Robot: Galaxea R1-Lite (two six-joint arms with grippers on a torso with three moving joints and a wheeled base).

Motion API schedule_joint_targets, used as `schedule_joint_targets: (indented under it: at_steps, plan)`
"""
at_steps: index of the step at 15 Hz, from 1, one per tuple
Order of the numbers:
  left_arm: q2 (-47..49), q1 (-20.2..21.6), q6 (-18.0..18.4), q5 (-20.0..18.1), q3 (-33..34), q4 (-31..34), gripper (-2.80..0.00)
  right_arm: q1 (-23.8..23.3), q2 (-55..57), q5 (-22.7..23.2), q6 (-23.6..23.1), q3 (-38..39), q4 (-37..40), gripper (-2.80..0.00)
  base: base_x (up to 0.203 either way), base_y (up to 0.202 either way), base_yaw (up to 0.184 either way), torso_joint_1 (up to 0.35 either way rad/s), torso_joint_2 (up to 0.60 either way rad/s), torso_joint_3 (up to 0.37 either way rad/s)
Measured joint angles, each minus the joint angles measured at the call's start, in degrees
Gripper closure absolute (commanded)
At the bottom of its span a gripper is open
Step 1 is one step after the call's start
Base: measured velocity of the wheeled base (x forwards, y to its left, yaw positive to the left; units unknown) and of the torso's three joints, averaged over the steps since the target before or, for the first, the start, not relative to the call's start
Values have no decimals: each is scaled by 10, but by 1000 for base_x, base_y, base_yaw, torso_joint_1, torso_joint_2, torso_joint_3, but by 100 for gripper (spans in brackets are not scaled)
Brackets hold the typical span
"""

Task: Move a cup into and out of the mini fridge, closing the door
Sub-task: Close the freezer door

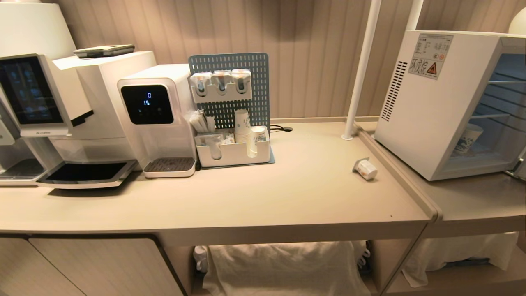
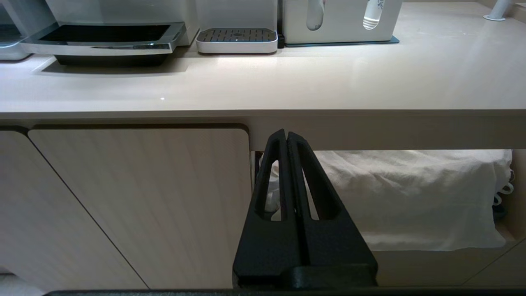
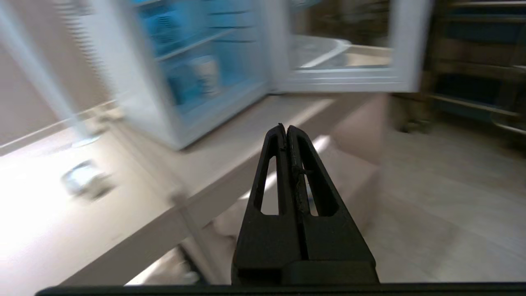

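Two hands, we note, are pressed closed and empty: the left hand below the counter edge, the right hand off its front corner. The cup lies tipped near the raised lip beside the mini fridge, whose door stands open.

a: what's cut off in the head view?
b: the mini fridge runs off the right edge, so its door isn't in that frame. the coffee machine is clipped at the left edge.
a: can you read the warning sticker?
b: no, the print is too small.
a: and the right wrist view?
b: all smeared. the door at upper right and a paper cup inside the fridge are blurred shapes; the small cup at left is only a pale blob.
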Motion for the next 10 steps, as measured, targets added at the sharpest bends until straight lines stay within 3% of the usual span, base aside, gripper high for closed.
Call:
schedule_joint_targets:
  at_steps: [4, 6, 8, 10]
  plan:
    - [0, 0, 0, 0, 0, 0, 0, 2, -72, 239, 25, 87, 10, 0, 0, 0, 0, 0, 0, 0]
    - [0, 0, 0, 0, 0, 0, 0, 3, -83, 346, 2, 141, 9, 0, 0, 0, 0, 0, 0, 0]
    - [0, 0, 0, 0, 0, 0, 0, 3, -86, 390, -32, 158, 36, 0, 0, 0, 0, 0, 0, 0]
    - [0, 0, 0, 0, 0, 0, 0, 4, -81, 392, -42, 158, 49, 0, 0, 0, 0, 0, 0, 0]
